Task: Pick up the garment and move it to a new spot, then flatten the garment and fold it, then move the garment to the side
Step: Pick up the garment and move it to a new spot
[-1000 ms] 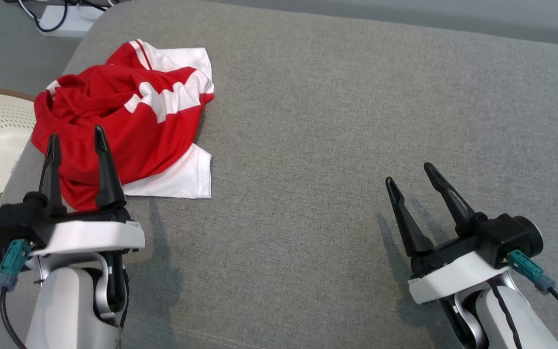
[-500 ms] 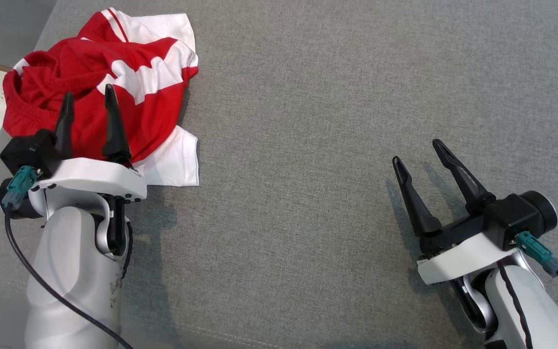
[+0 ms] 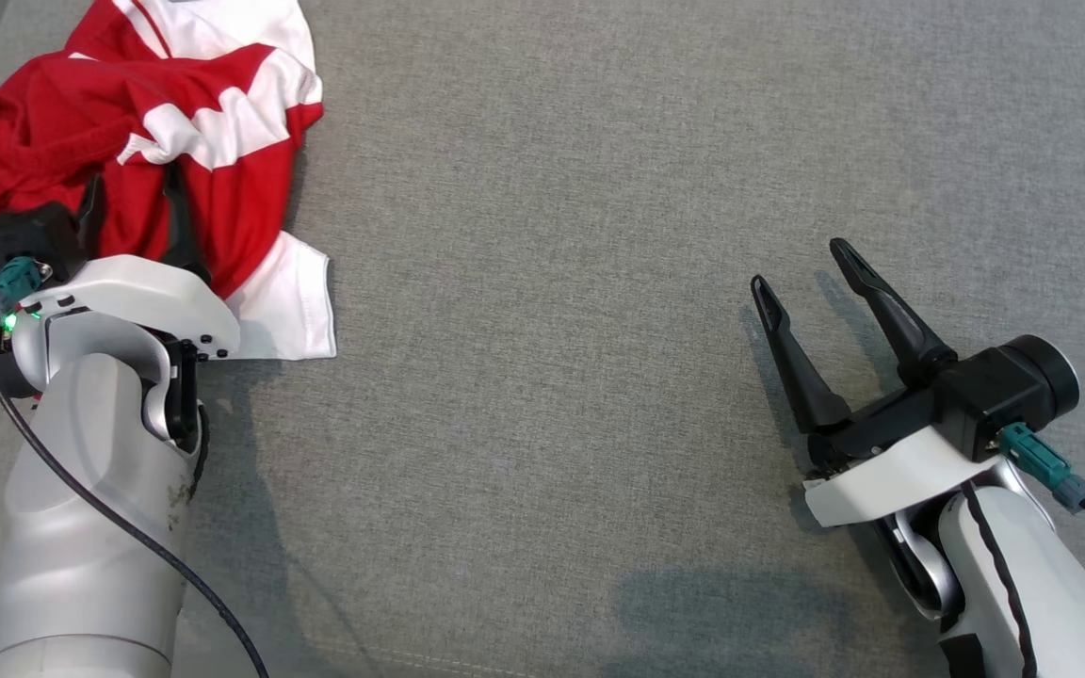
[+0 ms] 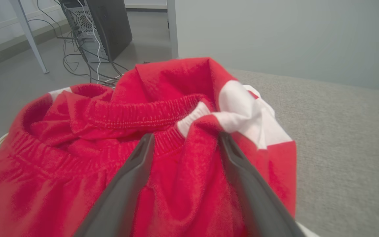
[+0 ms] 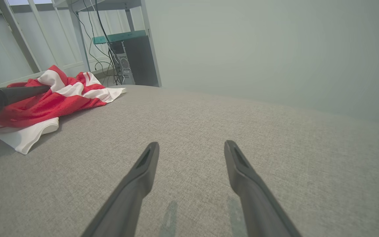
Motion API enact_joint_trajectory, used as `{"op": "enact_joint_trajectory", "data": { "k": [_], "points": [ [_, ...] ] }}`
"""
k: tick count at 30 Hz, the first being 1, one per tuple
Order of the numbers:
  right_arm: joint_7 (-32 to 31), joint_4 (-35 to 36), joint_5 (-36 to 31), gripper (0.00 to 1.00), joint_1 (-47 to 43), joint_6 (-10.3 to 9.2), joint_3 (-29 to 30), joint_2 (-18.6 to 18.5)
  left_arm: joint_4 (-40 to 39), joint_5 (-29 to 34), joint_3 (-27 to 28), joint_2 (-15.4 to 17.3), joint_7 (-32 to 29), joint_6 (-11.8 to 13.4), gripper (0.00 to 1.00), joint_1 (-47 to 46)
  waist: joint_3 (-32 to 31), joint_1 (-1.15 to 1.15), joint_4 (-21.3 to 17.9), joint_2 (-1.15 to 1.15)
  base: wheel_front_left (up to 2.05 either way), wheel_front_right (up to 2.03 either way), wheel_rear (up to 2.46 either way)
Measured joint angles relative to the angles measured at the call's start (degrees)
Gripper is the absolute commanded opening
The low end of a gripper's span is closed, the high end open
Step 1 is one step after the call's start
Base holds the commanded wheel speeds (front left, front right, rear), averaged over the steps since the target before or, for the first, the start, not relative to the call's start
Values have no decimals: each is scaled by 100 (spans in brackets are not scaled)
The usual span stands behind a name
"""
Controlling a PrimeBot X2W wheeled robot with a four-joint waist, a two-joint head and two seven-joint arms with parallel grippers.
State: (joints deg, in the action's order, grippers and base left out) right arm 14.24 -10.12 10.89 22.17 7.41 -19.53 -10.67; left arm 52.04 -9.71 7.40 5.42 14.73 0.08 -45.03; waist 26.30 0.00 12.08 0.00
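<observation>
L tool [image 3: 131, 179] spread wide astride red/white garment [image 3: 222, 207].

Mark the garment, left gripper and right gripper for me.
garment [image 3: 232, 202], head view, on its red fabric.
left gripper [image 4: 187, 135], left wrist view, midway between its two fingertips.
right gripper [image 3: 797, 261], head view, midway between its two spread fingertips.

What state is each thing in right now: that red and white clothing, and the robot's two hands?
Garment: crumpled in a heap on the gray cushion, not folded.
Left hand: open, fingers either side of a red fold, not yet closed.
Right hand: open, empty, above bare cushion, away from the garment.
</observation>
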Motion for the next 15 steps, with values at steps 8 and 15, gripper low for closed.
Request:
{"op": "enact_joint_trajectory", "data": {
  "k": [8,15],
  "points": [
    [0,-12,19,100,78,0,37,73,43,24,88,88,0,53,0,-46,71,0,-196,0,0,0,0],
    [0,-32,75,100,79,0,34,122,-165,64,141,100,0,82,0,-40,-57,0,-237,0,0,0,0]
  ]
}}
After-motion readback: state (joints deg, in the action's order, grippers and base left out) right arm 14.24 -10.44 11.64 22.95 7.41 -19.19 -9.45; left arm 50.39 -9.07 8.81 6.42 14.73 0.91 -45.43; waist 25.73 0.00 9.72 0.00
